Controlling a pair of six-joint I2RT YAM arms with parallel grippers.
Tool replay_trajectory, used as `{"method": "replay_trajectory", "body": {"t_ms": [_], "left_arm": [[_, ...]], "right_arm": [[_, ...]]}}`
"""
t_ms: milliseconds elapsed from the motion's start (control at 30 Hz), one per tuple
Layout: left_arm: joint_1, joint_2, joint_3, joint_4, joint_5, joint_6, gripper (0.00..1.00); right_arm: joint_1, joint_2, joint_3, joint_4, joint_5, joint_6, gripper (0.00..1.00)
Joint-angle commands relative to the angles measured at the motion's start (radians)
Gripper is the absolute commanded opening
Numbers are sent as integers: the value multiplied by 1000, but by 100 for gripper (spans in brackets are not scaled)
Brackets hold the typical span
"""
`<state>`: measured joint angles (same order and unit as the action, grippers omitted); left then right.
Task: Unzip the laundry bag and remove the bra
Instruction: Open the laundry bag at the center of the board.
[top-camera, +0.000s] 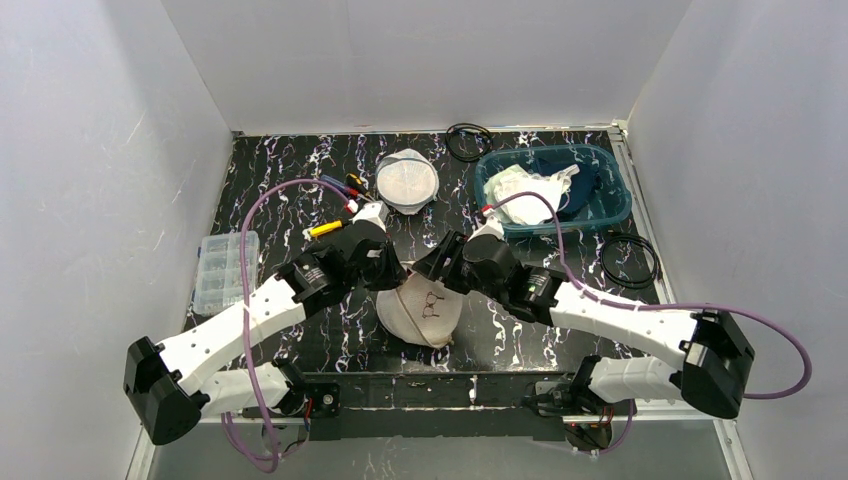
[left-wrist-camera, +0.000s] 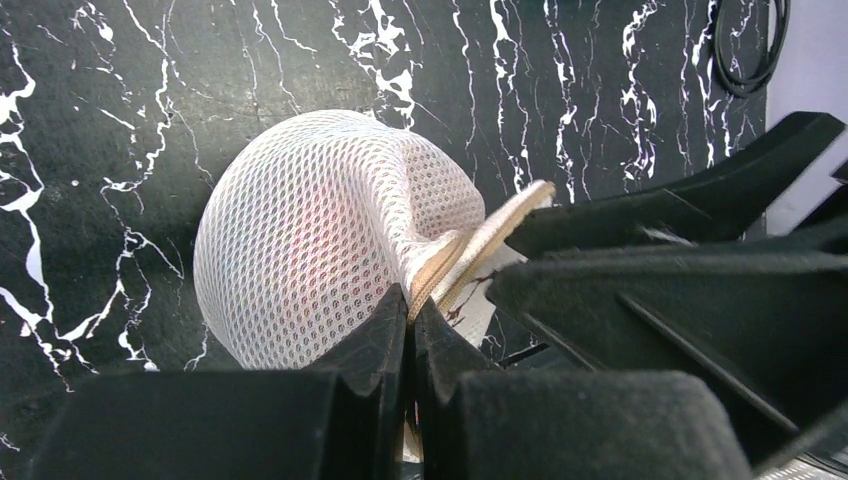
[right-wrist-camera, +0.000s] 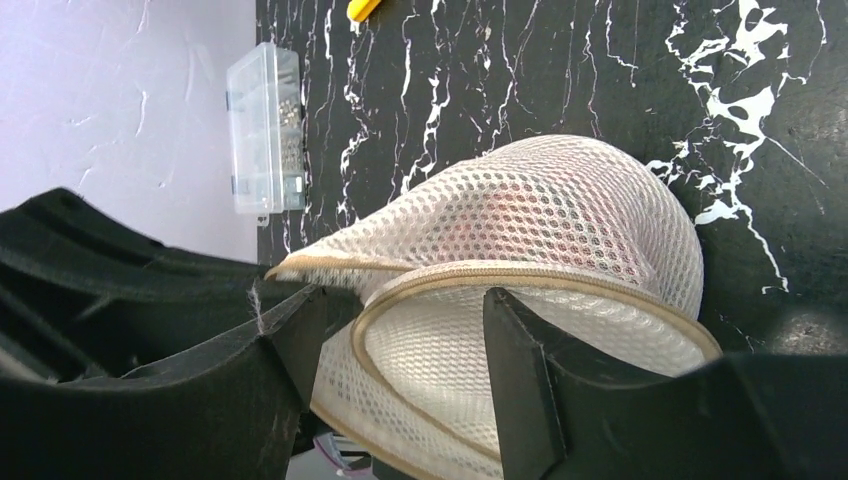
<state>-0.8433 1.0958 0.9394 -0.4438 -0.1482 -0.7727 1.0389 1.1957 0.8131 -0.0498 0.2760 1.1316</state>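
At the far left a clear parts box (top-camera: 224, 270) sits on the table (top-camera: 270, 180), well apart from the work and no hazard. Next comes the left gripper (left-wrist-camera: 410, 303), its fingers pressed together with barely a slit between them, pinching the tan zipper band (left-wrist-camera: 470, 250) of the laundry bag (left-wrist-camera: 300, 240); whether the slider itself is between the pads I cannot tell. The bag bulges out just beyond those fingertips, resting on the table; a pinkish tint through the mesh is probably the bra (left-wrist-camera: 315, 220), so it is inside; how far the zip is open I cannot tell. The risk here is a thin hold; if only trim or mesh is nipped, a pull could slip off the band, or drag the whole light bag along instead of anchoring it.

To the right, the right gripper (right-wrist-camera: 405, 350) stands wide open and grips nothing; the zipper band arcs across the gap between its fingers (right-wrist-camera: 520, 380), with the mesh dome just beyond the tips. Closing from here could catch mesh along with the band, or miss the slider, whose place I cannot make out; then the zip may jam or the fabric snag. The two grippers are also very near each other, so a careless tug could knock fingers together. Farther right the blue bin (top-camera: 626, 190) lies well apart.
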Motion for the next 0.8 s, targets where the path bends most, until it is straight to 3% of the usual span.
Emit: {"method": "replay_trajectory", "body": {"t_ms": [0, 133, 233, 433, 767], "left_arm": [[-11, -37, -10, 25, 17, -13, 0], [-16, -40, -10, 24, 16, -8, 0], [-17, -43, -13, 25, 14, -7, 0], [-17, -68, -28, 4, -8, -5, 0], [-15, -140, 1, -121, -174, 38, 0]], "right_arm": [[3, 50, 19, 74, 49, 40, 65], [10, 93, 38, 76, 22, 45, 58], [18, 107, 38, 75, 16, 42, 46], [24, 48, 29, 38, 30, -31, 2], [15, -146, 240, -393, -27, -616, 1]]}}
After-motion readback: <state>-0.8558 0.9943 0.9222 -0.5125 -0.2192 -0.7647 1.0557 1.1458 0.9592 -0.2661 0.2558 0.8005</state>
